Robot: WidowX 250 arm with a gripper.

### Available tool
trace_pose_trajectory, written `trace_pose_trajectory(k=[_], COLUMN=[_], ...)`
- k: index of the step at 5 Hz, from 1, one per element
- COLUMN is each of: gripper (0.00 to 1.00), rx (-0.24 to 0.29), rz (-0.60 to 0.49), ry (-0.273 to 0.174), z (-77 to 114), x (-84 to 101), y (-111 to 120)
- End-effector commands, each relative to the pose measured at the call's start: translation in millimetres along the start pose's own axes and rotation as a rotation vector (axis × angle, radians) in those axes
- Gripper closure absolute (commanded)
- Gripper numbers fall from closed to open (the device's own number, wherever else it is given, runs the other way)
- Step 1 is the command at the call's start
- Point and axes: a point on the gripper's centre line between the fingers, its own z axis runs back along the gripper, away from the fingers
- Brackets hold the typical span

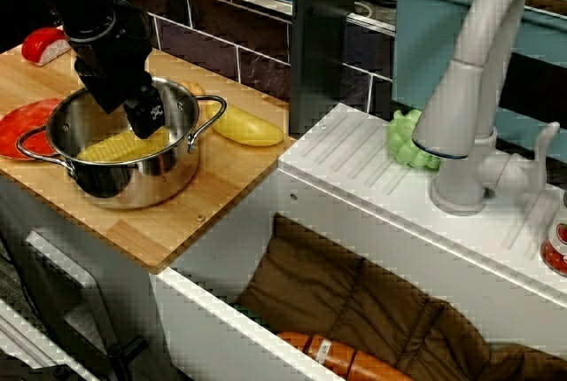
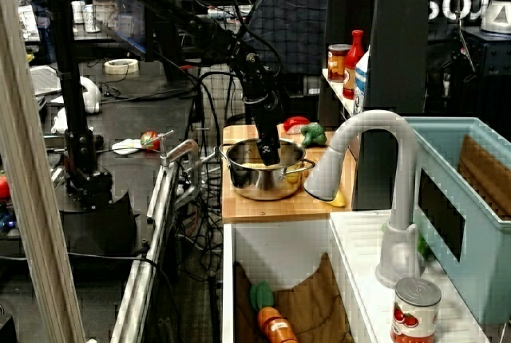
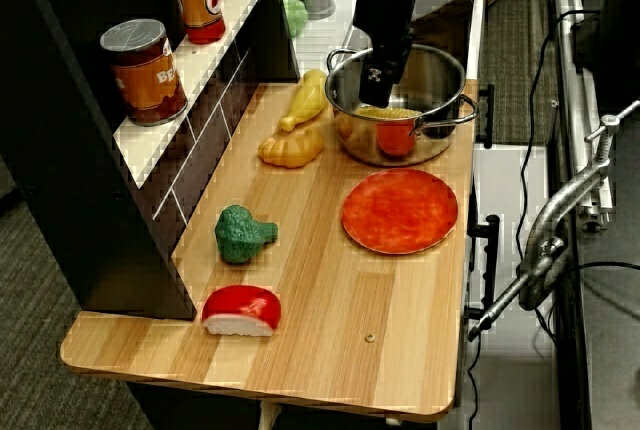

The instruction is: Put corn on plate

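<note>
The corn (image 1: pixel 120 146) is a bumpy yellow cob lying flat on the bottom of the steel pot (image 1: pixel 133 182) on the wooden counter; it also shows as a yellow strip inside the pot (image 3: pixel 385 112). My black gripper (image 1: pixel 146 121) reaches down into the pot, its tip right at the cob's right end. The fingers look like one dark block, so their gap is hidden. The red-orange plate (image 1: pixel 22 128) lies flat beside the pot on its left, and in the overhead view the plate (image 3: pixel 400 210) sits empty in front of the pot (image 3: pixel 440 135).
A smooth yellow banana-like piece (image 1: pixel 244 124) lies right of the pot. On the counter are an orange-yellow piece (image 3: pixel 290 148), green broccoli (image 3: pixel 243 233) and a red-and-white piece (image 3: pixel 240 310). A shelf with a can (image 3: pixel 145 70) lines the wall. A faucet (image 1: pixel 469 89) and sink lie right.
</note>
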Motion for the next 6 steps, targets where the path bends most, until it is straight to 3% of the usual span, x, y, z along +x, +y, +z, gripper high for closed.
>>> trace_pose_trajectory(k=[1,2,3,4,6], gripper=[0.0,0.0,0.0,0.0,0.0], rx=[-0.009,-0.009,-0.061,-0.079,-0.001], rz=[-0.049,-0.052,-0.028,0.034,0.095], ry=[0.017,0.014,0.046,0.029,0.017], z=[6.7,9.3,9.4,13.1,-12.2], x=[-2.7,-6.0,-12.2,-18.0,-14.3], y=[17,16,8,-8,3])
